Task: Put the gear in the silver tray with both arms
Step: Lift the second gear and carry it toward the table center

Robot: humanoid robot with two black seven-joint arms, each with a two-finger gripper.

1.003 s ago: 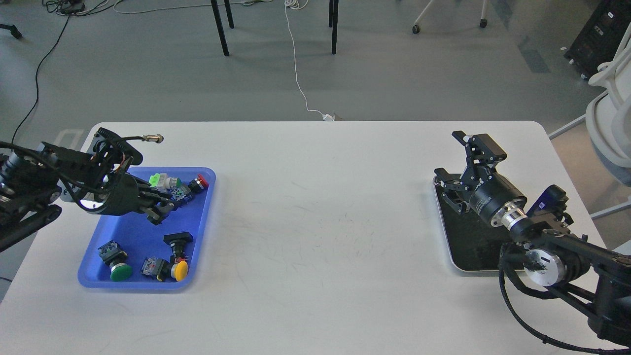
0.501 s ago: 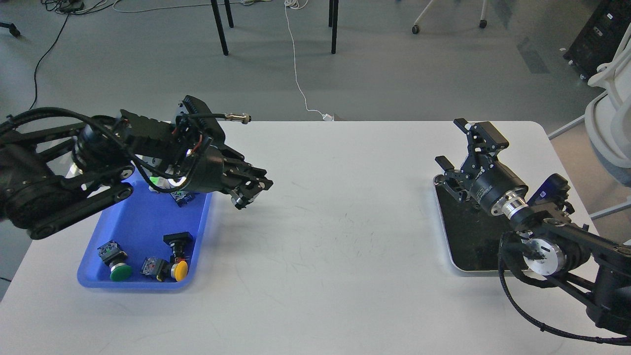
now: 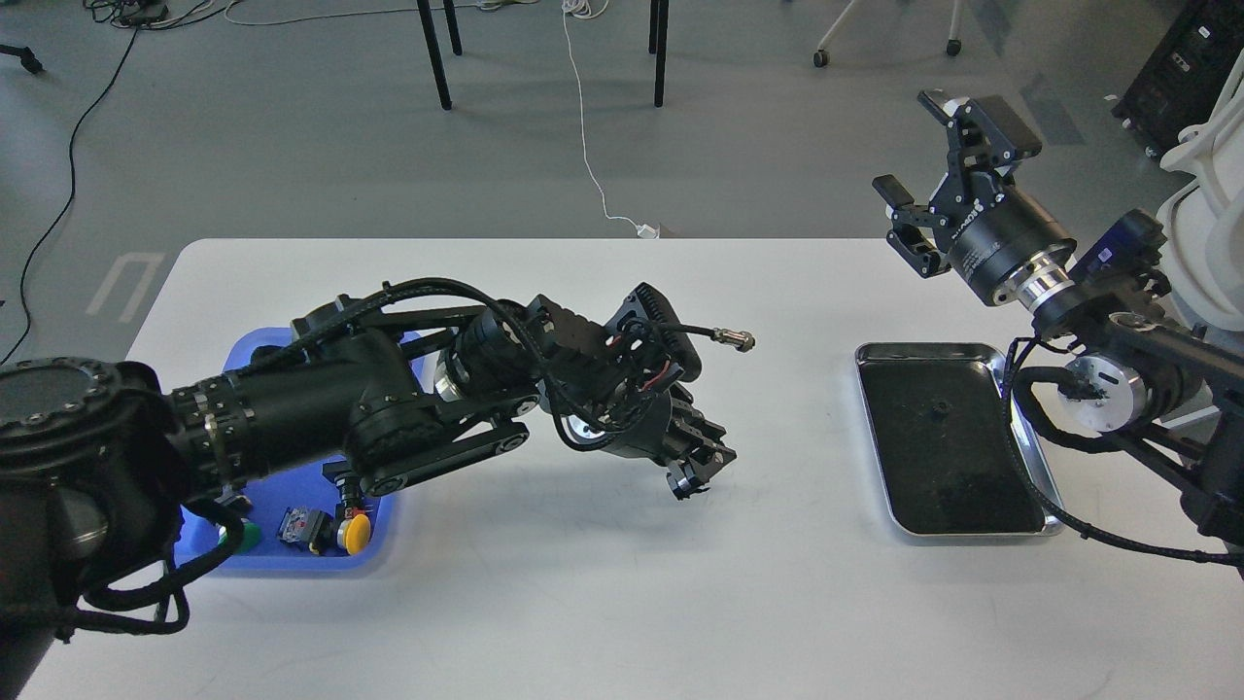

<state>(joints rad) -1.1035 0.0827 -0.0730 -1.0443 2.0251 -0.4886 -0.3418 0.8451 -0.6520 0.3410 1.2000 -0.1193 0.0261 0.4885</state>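
The left tool (image 3: 702,471) is hovering mid-surface (image 3: 603,583), its grip unclear. The right tool (image 3: 931,156) is gaping wide, raised beyond the tray (image 3: 1030,428) lying at the right.

Bare white table (image 3: 777,292) between left gripper (image 3: 702,474) and silver tray (image 3: 1030,457) at its 3 o'clock, tray interior unobstructed (right gripper (image 3: 938,180) raised at its 12 o'clock), blue tray (image 3: 384,520) behind at 9 o'clock
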